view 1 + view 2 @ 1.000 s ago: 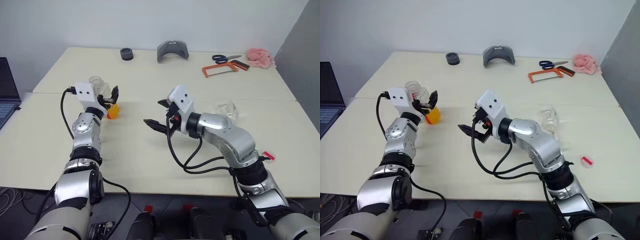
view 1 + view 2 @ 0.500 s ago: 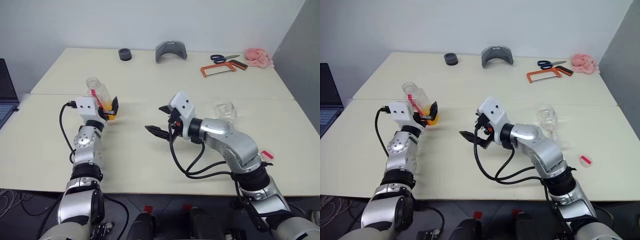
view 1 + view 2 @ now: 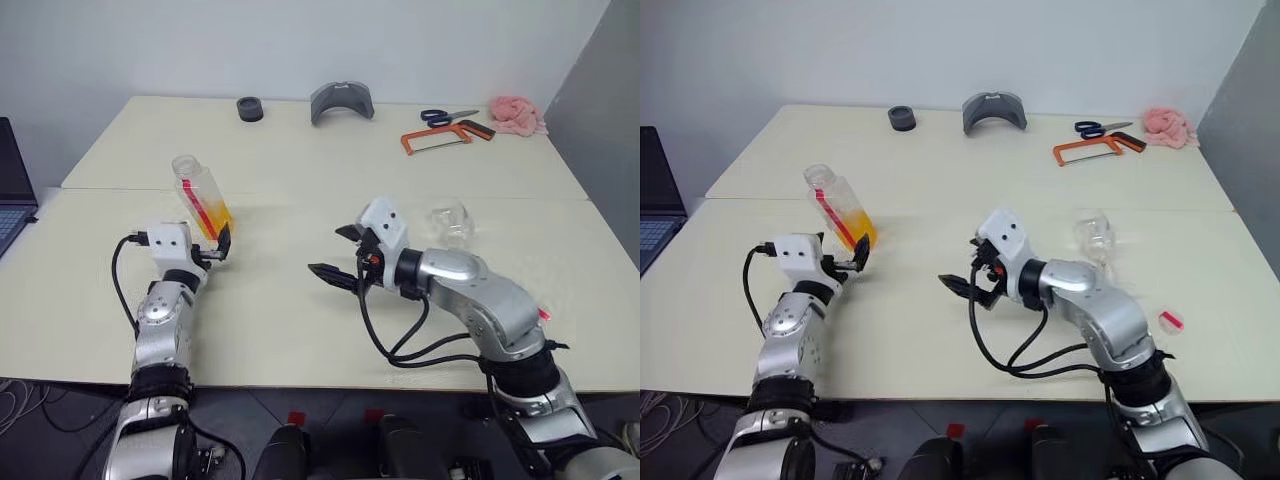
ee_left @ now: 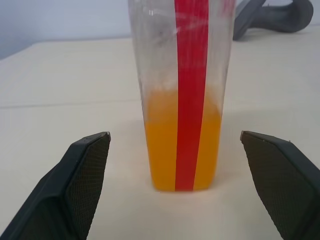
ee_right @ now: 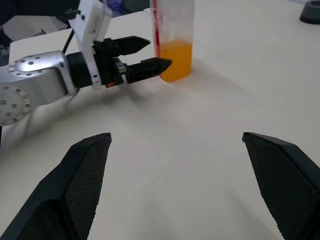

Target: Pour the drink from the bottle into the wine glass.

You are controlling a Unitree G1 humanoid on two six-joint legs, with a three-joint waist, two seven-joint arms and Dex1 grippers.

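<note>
A lab or workshop: plain tables (image 3: 300,320), hacksaw (image 3: 448,137), scissors (image 3: 441,116), laptop (image 3: 12,190).

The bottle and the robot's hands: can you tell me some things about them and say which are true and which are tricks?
1. The bottle stands on the table with nothing gripping it. True.
2. The bottle is full to the top with orange drink. False: the drink fills only the lower part.
3. The left gripper is open, just in front of the bottle. True.
4. The right gripper is squeezing the wine glass. False: it is open and holds nothing; the glass stands behind that arm.
5. The bottle has a blue stripe. False: the stripe is red.
</note>
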